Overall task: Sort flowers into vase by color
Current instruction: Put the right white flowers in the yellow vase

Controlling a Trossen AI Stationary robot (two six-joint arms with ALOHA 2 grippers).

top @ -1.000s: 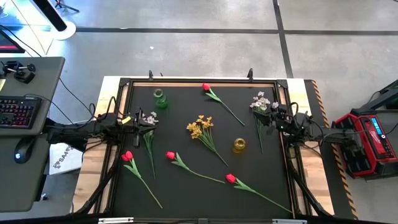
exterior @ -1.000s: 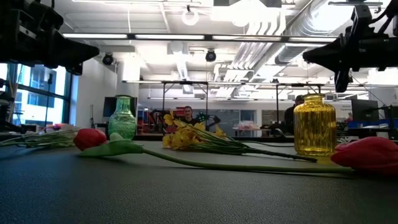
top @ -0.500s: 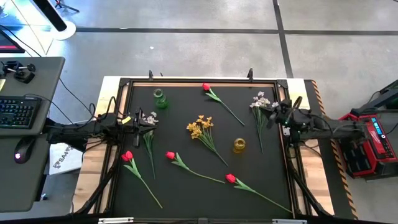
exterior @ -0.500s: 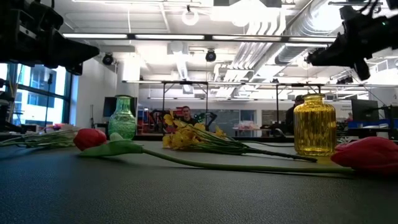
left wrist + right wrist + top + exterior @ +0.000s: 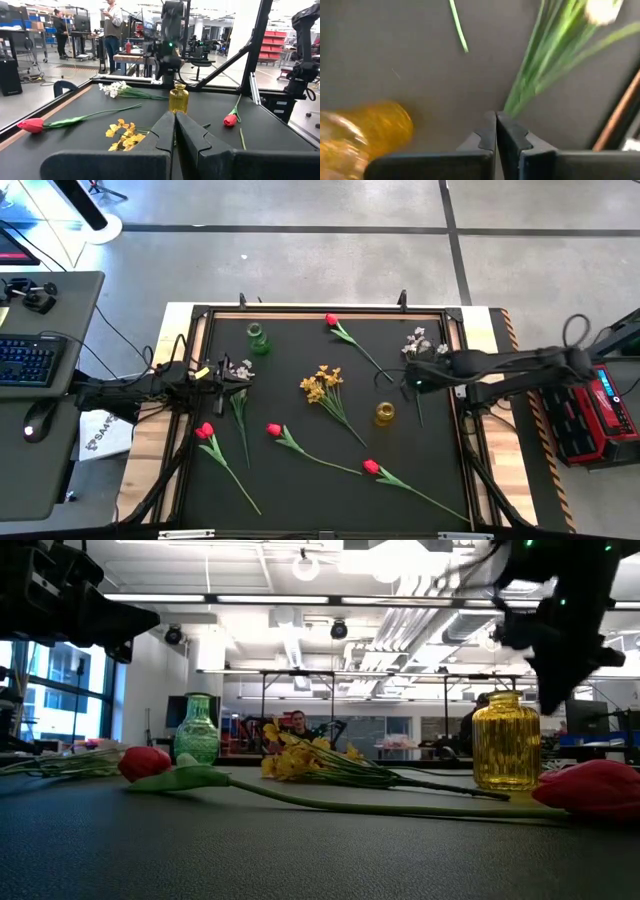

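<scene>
With its fingers pressed together on nothing, the right gripper [image 5: 412,384] hangs over the stems of a white bunch [image 5: 418,343] near the yellow vase [image 5: 385,414], the left gripper [image 5: 226,377] likewise shut and empty, so every flower lies on the worktop [image 5: 290,500] and sorting has not begun.

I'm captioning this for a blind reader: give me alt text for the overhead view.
Red, yellow and white flowers lie scattered on a black table, with a green vase and a yellow vase. The right gripper, shut, reaches over the white flowers' stems.
</scene>
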